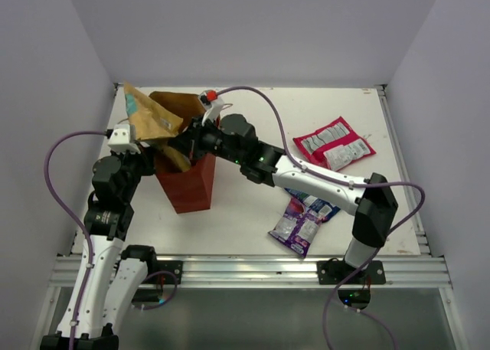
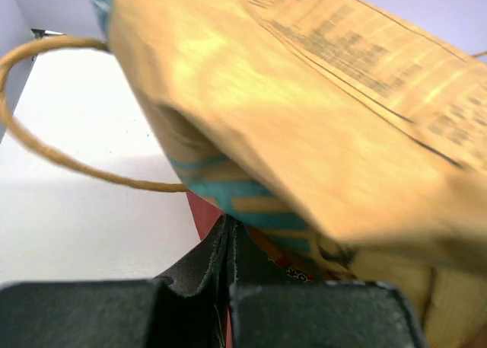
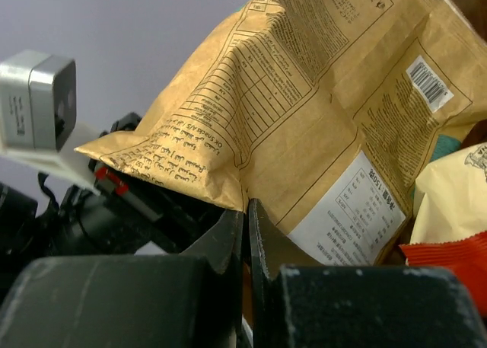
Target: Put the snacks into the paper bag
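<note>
Left pincer [image 2: 230, 245] shut, apparently nipping paper bag [image 1: 187, 188] rim, red edge btwn its fingers. Right pincer [image 3: 246, 226] also shut, at bag mouth, gripping lower edge of tan-brown packet [image 3: 304, 112]. Packet's long axis slants up-left out of bag. Right arm nearer, prob. needs to push it down.

paper bag [image 1: 190, 188] was red | tan packet [image 1: 149, 120] bore black print, teal bands | pink packet [image 1: 325, 139] had white panels | purple packet [image 1: 295, 227] showed silver
</note>
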Action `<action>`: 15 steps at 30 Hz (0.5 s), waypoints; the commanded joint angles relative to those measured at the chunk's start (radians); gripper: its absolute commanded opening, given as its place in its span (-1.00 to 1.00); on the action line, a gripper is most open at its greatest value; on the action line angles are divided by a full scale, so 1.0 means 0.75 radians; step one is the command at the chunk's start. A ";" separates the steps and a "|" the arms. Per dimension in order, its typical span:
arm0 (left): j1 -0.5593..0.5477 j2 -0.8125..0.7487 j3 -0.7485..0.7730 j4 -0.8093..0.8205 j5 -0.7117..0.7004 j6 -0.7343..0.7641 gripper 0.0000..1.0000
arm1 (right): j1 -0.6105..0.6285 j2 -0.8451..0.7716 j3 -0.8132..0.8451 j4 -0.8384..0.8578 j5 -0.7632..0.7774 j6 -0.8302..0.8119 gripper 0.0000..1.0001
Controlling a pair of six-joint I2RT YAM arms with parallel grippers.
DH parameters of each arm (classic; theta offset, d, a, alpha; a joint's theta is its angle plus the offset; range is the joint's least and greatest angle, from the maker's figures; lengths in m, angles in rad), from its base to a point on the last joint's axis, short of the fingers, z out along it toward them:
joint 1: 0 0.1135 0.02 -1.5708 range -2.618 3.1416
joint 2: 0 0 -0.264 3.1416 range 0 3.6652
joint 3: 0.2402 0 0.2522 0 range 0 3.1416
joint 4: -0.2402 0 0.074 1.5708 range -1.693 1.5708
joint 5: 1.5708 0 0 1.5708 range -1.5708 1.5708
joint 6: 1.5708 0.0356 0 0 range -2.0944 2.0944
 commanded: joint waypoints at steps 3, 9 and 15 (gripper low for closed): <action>-0.009 -0.011 -0.004 0.062 0.018 0.018 -1.00 | 0.049 -0.259 -0.133 0.145 0.096 -0.020 -1.00; -0.009 -0.011 -0.004 0.058 0.016 0.020 -1.00 | 0.060 -0.263 -0.072 0.016 0.022 -0.014 -0.88; -0.009 -0.013 -0.002 0.058 0.014 0.020 -1.00 | 0.082 -0.220 -0.027 -0.106 0.006 -0.083 -0.62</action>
